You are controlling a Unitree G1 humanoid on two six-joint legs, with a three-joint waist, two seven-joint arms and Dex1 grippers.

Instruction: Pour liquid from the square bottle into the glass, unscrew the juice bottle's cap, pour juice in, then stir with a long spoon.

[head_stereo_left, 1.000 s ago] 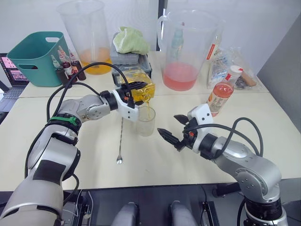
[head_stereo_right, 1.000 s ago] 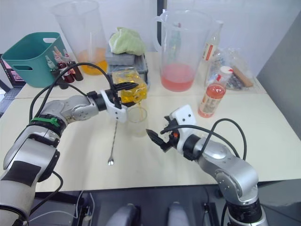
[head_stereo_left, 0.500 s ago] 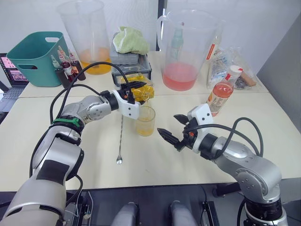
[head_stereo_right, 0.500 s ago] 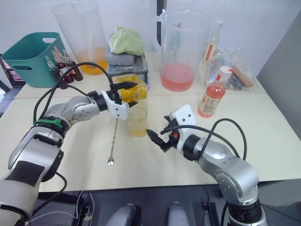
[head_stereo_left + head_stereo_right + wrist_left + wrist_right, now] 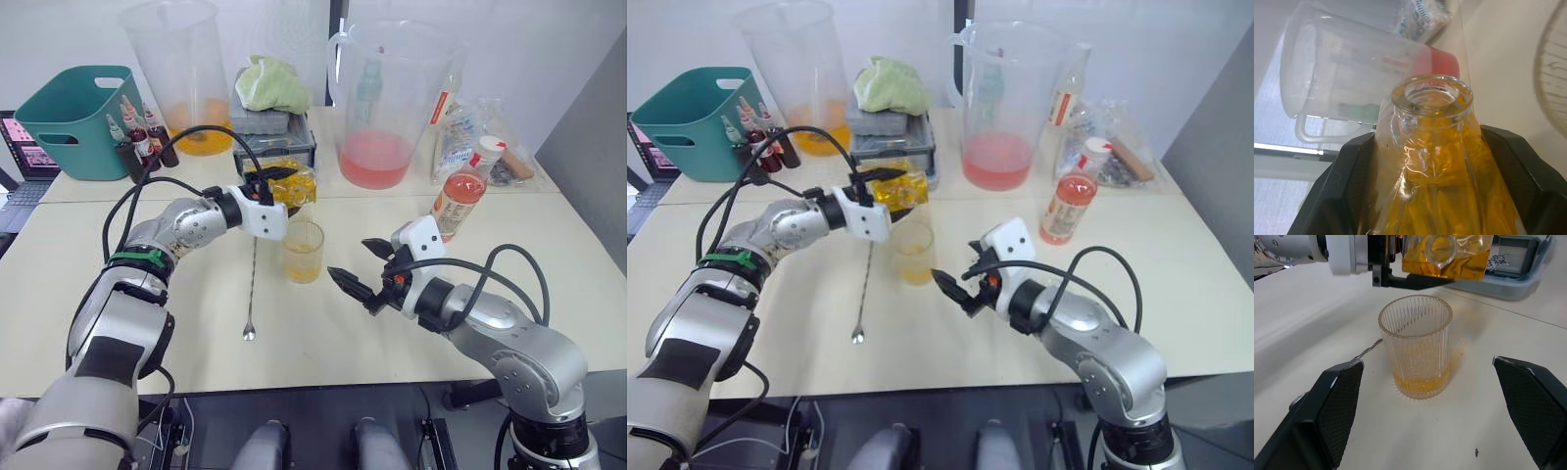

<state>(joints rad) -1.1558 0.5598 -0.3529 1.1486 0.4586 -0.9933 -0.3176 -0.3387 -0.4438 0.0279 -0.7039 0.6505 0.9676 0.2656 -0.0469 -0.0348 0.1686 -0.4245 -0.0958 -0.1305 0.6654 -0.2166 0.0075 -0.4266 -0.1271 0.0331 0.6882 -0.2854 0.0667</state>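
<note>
My left gripper point(image 5: 277, 186) is shut on the square bottle point(image 5: 294, 185), held tilted just behind and above the glass point(image 5: 304, 252), its open mouth point(image 5: 1431, 95) toward the right. Yellow-orange liquid fills most of the bottle, and a low layer point(image 5: 1420, 383) lies in the ribbed glass. My right gripper point(image 5: 361, 269) stands open on the table side, right of the glass, fingers point(image 5: 1337, 406) pointing toward it and not touching. The long spoon point(image 5: 252, 284) lies flat left of the glass. The juice bottle point(image 5: 458, 201) stands upright at the right with its cap point(image 5: 490, 147) on.
At the back stand a big jug with pink liquid point(image 5: 377, 98), a tall jug with orange liquid point(image 5: 186, 73), a teal basket point(image 5: 73, 117), small dark dropper bottles point(image 5: 137, 137), a grey box with a green cloth point(image 5: 269, 98) and plastic bags point(image 5: 470, 127).
One second ago the bottle was tipped over the glass with a stream running in. The stream has stopped and the bottle has tipped back a little. The right arm has not moved.
</note>
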